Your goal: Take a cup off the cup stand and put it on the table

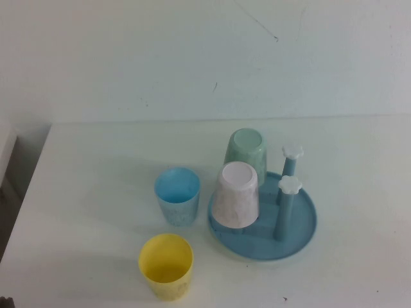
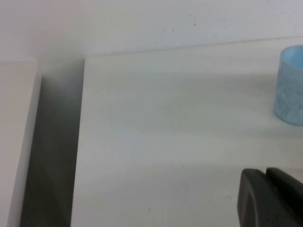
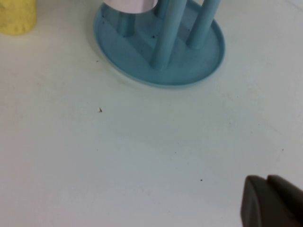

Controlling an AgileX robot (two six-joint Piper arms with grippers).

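The yellow cup stands upright on the white table, in front of and left of the cup stand; its side also shows in the right wrist view. The round blue cup stand holds two bare pegs with white flower caps. Only a tip of my left arm shows in the high view, at the bottom left corner. My left gripper is shut and empty above bare table near the table's left edge. My right gripper is shut and empty above bare table, a way off from the stand.
A light blue tumbler stands upright on the table left of the stand and shows in the left wrist view. A white-pink speckled tumbler and a pale green tumbler sit upside down on the stand's pegs. A dark gap runs along the table's left edge.
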